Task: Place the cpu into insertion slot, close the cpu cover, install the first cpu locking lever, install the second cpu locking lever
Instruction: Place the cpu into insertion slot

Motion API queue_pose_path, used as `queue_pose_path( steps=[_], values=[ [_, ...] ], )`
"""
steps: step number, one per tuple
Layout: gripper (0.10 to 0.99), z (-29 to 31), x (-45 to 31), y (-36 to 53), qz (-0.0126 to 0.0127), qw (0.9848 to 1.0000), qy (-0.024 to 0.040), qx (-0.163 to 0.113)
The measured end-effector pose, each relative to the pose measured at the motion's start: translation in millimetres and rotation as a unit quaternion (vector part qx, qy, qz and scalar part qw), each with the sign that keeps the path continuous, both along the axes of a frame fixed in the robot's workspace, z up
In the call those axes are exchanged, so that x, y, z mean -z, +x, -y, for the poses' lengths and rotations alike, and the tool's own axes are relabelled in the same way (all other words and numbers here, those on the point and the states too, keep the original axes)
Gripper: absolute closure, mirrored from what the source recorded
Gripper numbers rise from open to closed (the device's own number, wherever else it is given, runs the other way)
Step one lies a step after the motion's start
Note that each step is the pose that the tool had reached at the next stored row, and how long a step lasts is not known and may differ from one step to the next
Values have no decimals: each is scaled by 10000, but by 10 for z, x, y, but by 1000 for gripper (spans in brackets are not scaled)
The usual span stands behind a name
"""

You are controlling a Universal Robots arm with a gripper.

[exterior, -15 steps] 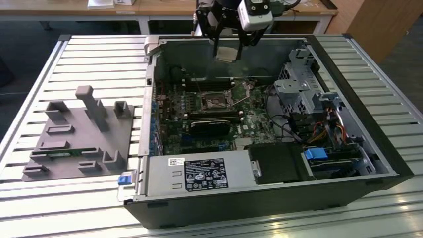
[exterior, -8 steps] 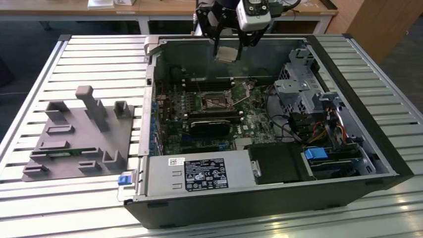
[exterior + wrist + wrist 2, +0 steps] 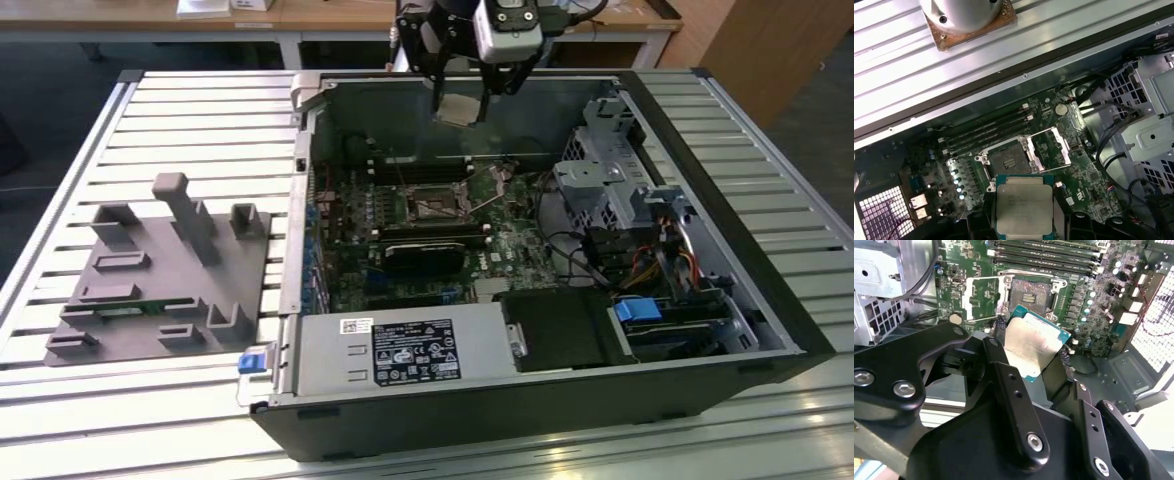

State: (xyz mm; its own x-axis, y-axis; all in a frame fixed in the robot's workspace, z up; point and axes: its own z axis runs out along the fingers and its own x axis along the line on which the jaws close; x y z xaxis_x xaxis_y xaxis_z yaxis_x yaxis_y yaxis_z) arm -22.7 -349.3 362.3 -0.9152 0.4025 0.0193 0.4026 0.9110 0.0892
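- The gripper (image 3: 465, 98) hangs above the far end of the open computer case (image 3: 441, 425). Its fingers are drawn in to the width of the cpu (image 3: 1033, 342) and pinch it by two opposite edges.
- In both wrist views the chip's silver-grey top faces the camera, with a thin green border showing around it. It looks somewhat tilted in the grip rather than dead level.
- The cpu is in the air, well clear of the green board and not yet over its seat.
- The insertion slot (image 3: 1006, 162) lies bare below, a dark square in a silvery rim, next to the long black memory slots (image 3: 989, 127).
- The cpu cover (image 3: 1051, 147) is swung open and lies just beside the socket, so the way in is free.
- I cannot make out how the locking levers stand.
- I judge the chip light, stiff and flat, with a smooth metal top that would be slick under a pad.
- Its underside, and the contacts in the socket, are likely the delicate parts.
- The thin side edges are the sensible place to hold it, as it is held now. With so little to bite on, it could pivot or slip between the fingers.
- A grey fixture block (image 3: 160, 270) sits on the slatted table (image 3: 200, 110) at the exterior view's left, well apart from the work.
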Motion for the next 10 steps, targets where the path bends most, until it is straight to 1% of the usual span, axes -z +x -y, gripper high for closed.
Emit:
queue_pose_path(
  steps=[10],
  values=[
    [545, 0, 4, 0, 0, 9995, 0, 315]
  ],
)
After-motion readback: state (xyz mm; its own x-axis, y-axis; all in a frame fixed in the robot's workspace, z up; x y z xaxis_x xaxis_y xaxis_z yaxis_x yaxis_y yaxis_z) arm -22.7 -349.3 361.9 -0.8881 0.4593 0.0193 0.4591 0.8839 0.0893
